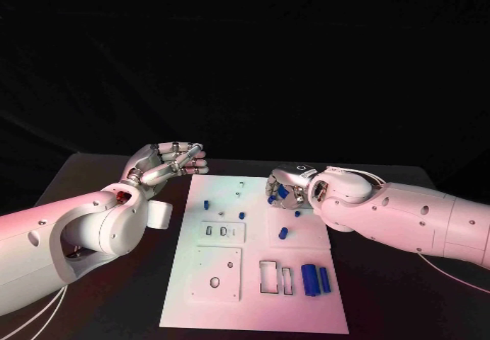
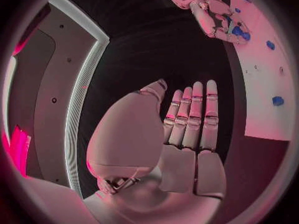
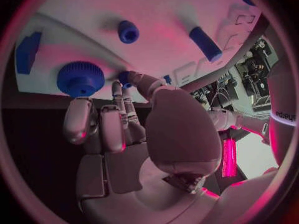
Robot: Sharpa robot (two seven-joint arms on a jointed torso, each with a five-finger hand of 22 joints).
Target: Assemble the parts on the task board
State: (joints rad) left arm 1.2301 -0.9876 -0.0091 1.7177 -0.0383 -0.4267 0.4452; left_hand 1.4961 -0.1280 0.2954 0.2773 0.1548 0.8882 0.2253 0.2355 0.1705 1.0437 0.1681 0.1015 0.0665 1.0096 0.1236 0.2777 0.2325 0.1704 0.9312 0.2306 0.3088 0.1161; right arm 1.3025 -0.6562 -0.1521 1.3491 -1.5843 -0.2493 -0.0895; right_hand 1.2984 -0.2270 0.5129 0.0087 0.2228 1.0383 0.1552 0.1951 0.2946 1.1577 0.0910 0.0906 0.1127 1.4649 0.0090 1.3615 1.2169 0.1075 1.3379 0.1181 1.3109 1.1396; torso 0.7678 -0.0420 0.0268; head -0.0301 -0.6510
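Hovering above the tabletop [image 1: 122,312], just off the left edge of the board [image 1: 255,312]: left robot hand [image 1: 168,163]. Showing straight fingers [image 2: 196,114] lying side by side in its wrist view, gripping nothing, touching nothing.

Lying flat mid-tabletop, white, long side running away from the robot: board. Carrying on its left half two raised panels with cut-outs, near panel [image 1: 217,282] empty. Standing or lying loose around the middle: small pins [image 1: 205,204], blue, well apart from each other. Lying side by side near the right near corner: two bars [image 1: 316,279], blue, just beside an open slot [image 1: 268,276] and not yet in it.

Working over the far right of the board: right robot hand [image 1: 286,190], curled low. Pinching a small blue peg [image 3: 124,77] between thumb and a fingertip, as far as its wrist view is showing; other fingers folded in. Sitting just beside the peg: knurled knob [image 3: 79,78], blue, on the board.

Step, judging: picking up or seating the peg at the far right, most parts not yet placed. Next move calling for keeping the pinch firm, holding the peg upright, and lining it over its hole before pressing down; hole itself being hidden by the fingers.
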